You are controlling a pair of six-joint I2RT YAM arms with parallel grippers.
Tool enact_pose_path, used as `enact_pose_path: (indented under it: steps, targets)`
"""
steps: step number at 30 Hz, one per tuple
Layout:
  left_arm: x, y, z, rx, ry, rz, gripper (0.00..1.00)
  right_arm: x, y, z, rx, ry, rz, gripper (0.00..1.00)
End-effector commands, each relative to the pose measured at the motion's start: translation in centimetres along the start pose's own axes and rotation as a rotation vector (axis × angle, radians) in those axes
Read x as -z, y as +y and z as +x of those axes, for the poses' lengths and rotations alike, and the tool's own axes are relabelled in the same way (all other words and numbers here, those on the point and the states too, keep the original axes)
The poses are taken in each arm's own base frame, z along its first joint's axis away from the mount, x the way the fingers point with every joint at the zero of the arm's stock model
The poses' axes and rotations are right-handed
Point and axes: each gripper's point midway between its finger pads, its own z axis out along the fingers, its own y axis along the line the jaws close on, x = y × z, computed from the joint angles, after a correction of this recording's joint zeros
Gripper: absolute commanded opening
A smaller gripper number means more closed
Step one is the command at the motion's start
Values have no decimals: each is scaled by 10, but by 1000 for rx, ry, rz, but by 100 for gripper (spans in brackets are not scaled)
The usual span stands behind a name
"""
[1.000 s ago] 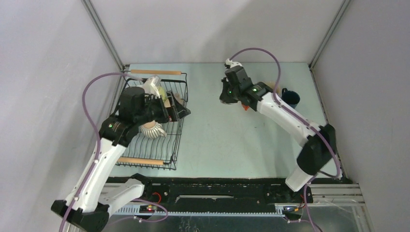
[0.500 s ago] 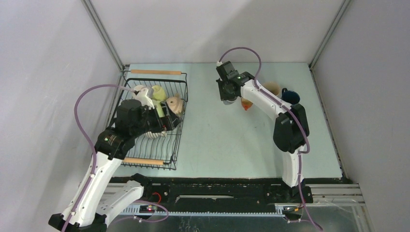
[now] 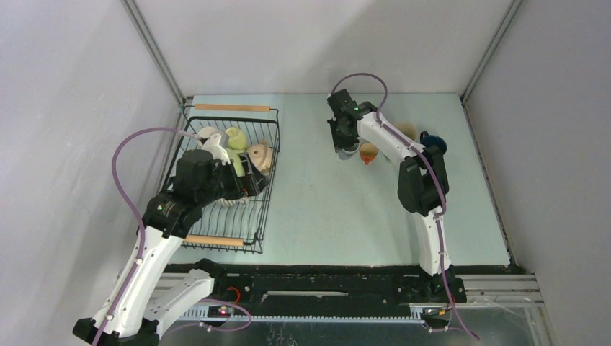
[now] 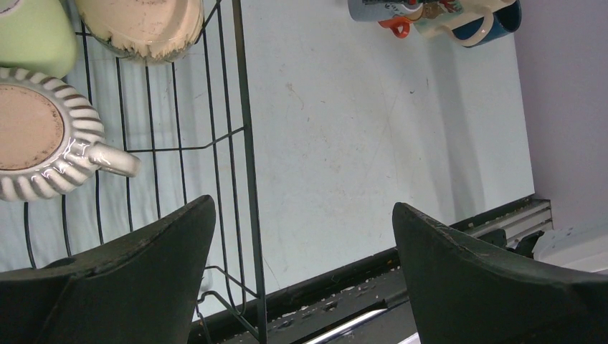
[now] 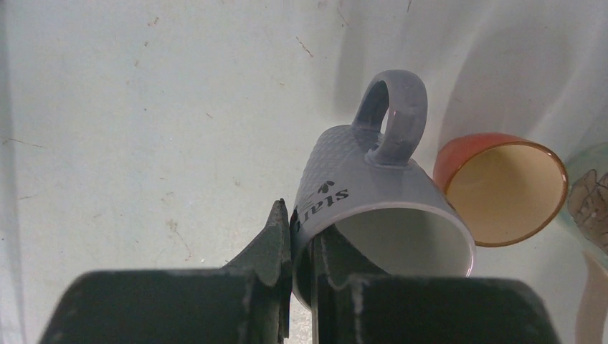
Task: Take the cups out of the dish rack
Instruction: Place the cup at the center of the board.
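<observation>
While my right fingers point(image 5: 300, 240) stayed out of nothing but the rim, they were pinched shut on the wall of the grey-blue mug point(image 5: 373, 186). That mug sat tilted just beside an orange cup point(image 5: 502, 193) over the bench point(image 5: 143, 107). My left fingers point(image 4: 301, 236) gaped wide above the dish rack point(image 4: 247, 143), straddling its edge. Inside lay a ribbed cream mug point(image 4: 43, 136), a yellow-green mug point(image 4: 32, 32) and a tan mug point(image 4: 143, 21).

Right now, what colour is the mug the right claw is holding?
The mug is grey-blue; right wrist view shows it best.
</observation>
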Motion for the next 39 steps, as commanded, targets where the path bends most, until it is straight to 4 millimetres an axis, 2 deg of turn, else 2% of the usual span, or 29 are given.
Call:
enact_pose_path:
  steps: [1,12,22,30,39]
  targets:
    - [-5,7,6,-27,6,-18,100,2,4,-12,22,-20,-18,0]
    - [-6,9,10,-29,14,-21,100,-18,-2,-6,10,25,4,0]
    - [-7,10,11,-28,21,-22,100,-22,-3,-6,1,44,18,31]
    - [-8,11,11,-33,24,-25,100,-3,7,-24,-7,2,-17,51]
    - [-5,9,0,-26,-7,-42,100,43,14,-41,-4,-85,-16,74]
